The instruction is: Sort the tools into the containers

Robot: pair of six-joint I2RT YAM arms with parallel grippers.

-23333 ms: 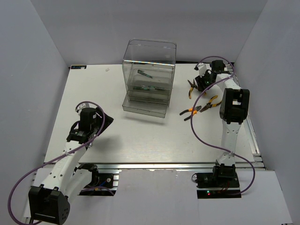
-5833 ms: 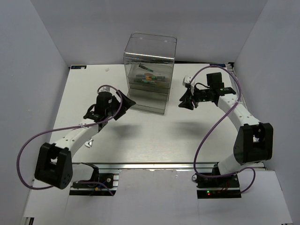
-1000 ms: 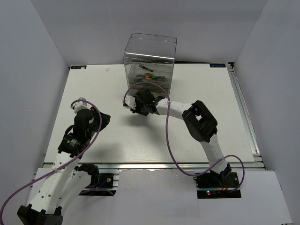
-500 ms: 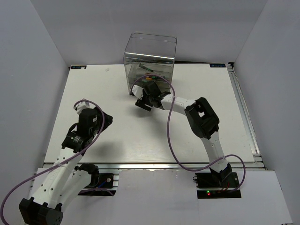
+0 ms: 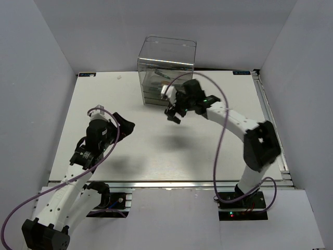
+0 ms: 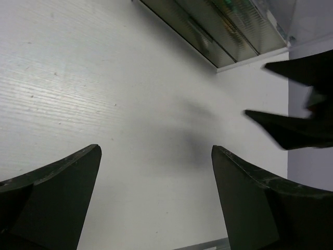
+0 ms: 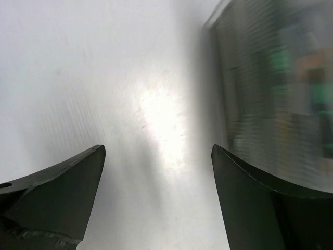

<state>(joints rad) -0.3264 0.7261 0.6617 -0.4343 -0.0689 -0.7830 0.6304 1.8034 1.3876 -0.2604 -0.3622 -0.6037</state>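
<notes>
Plastic drawers sit flush in the clear cabinet, with the tools showing inside and none seen on the table, so sorting looks finished. The right gripper, just in front of the cabinet, and the left gripper, well apart from it, both gape wide and empty. Bare table lies all around them, and the side walls stand far from the cabinet.

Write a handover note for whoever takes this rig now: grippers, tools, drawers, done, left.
Left gripper: open, empty, over the table left of the cabinet.
Right gripper: open, empty, at the cabinet's front.
Tools: those visible lie inside the cabinet; none shows on the table.
Done: sorting, apparently.
Left: confirm drawers are shut; the right arm hides part of the front.
</notes>
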